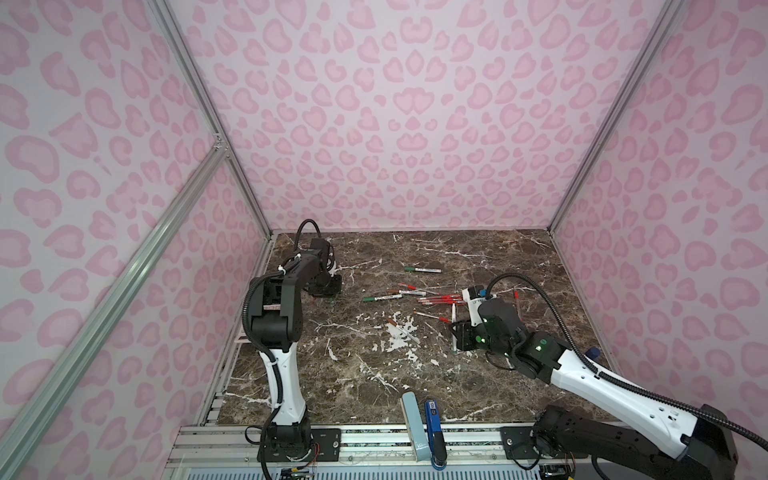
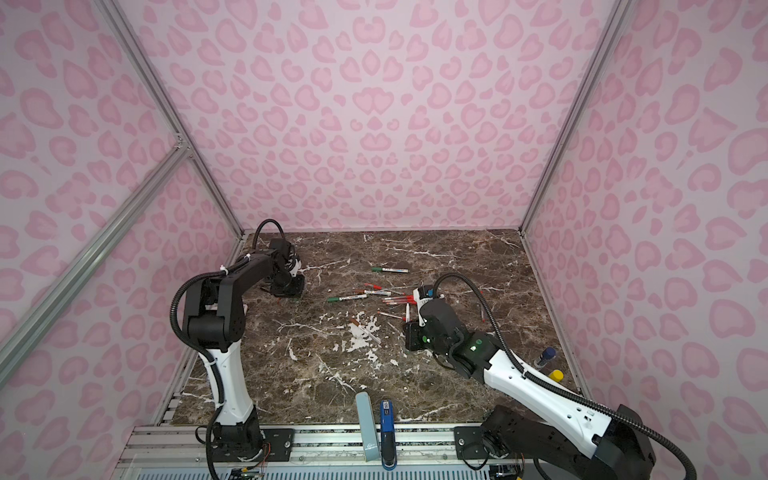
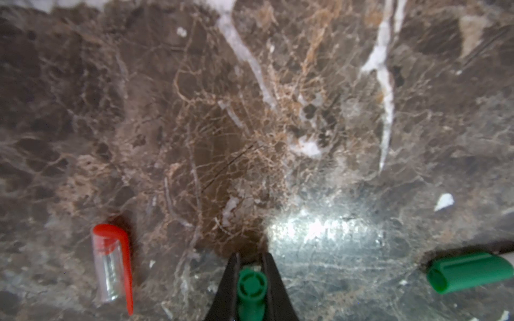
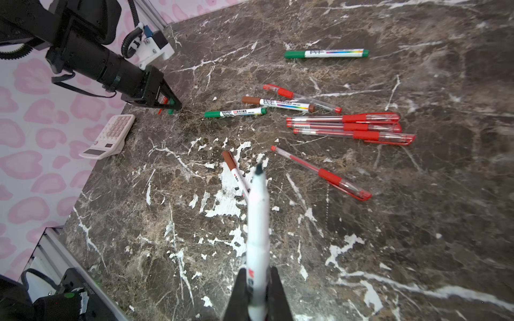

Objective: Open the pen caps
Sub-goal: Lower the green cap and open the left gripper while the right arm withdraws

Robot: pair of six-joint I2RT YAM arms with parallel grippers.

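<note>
The left gripper (image 3: 250,261) is closed on a green cap (image 3: 251,289) close to the marble table (image 3: 250,111). A loose red cap (image 3: 112,264) lies beside it, and a second green cap (image 3: 470,273) is near. The right gripper (image 4: 257,273) is clamped on an uncapped white marker (image 4: 257,222), dark tip pointing forward over the table toward the red pens (image 4: 345,126) lying there. The marker's red and dark print is too blurred to read.
</note>
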